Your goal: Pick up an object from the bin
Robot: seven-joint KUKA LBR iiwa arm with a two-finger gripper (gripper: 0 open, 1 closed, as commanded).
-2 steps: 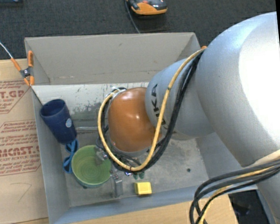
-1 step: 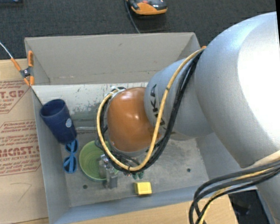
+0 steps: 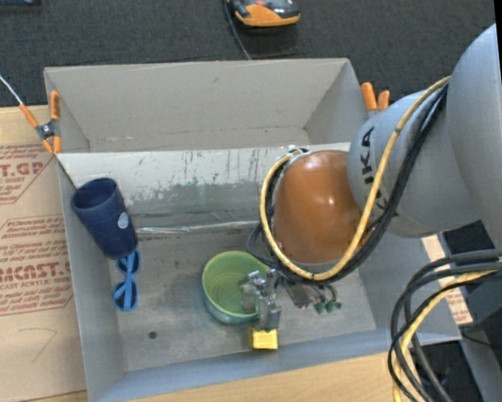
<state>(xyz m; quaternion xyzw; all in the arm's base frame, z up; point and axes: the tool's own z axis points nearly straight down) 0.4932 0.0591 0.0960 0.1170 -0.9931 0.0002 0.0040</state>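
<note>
— Was any lettering made out?

— Black capitals "KA" [image 3: 363,151] were seen on the grey arm [image 3: 469,155], set sideways along its casing; nothing more of that word could be read.

— And was anything found elsewhere?

— Red print was found on the cardboard sheet [image 3: 29,335] lying left of the bin [image 3: 97,346]; large letters ending in "CAST" were read twice, one block above the other; under the lower block a smaller line, "CELL-CAST ACRYLIC SHEET", was made out; the remaining small red lines could not be read.
</note>
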